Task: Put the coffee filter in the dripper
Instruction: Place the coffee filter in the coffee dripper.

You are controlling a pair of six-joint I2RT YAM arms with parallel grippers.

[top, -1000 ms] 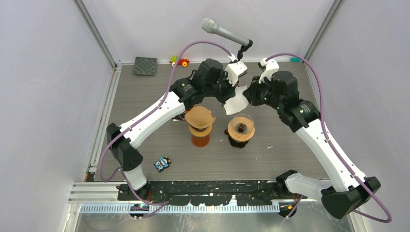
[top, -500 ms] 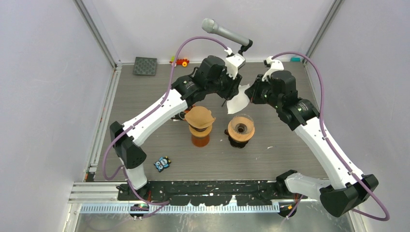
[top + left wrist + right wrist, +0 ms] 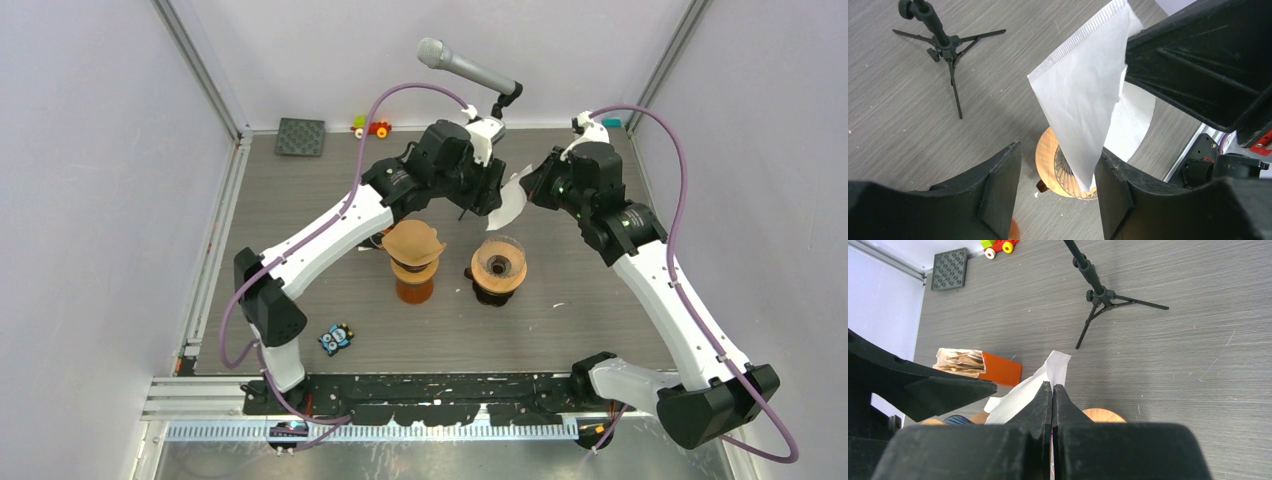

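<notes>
While the right fingers [image 3: 1040,412] clamp the coffee filter [image 3: 1083,100], the left fingers [image 3: 993,195] stand apart, apparently around its tip.

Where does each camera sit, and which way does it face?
Top external: above and behind the bases, looking down on the table; left arm and right arm show, meeting above the dripper.
Left wrist: on the left arm, looking down through the open left gripper at the filter and dripper.
Right wrist: on the right arm, looking down toward the far side past the right gripper, shut on the filter.
Shared: both wrist views show the filter, the microphone tripod and the other arm's gripper.
</notes>
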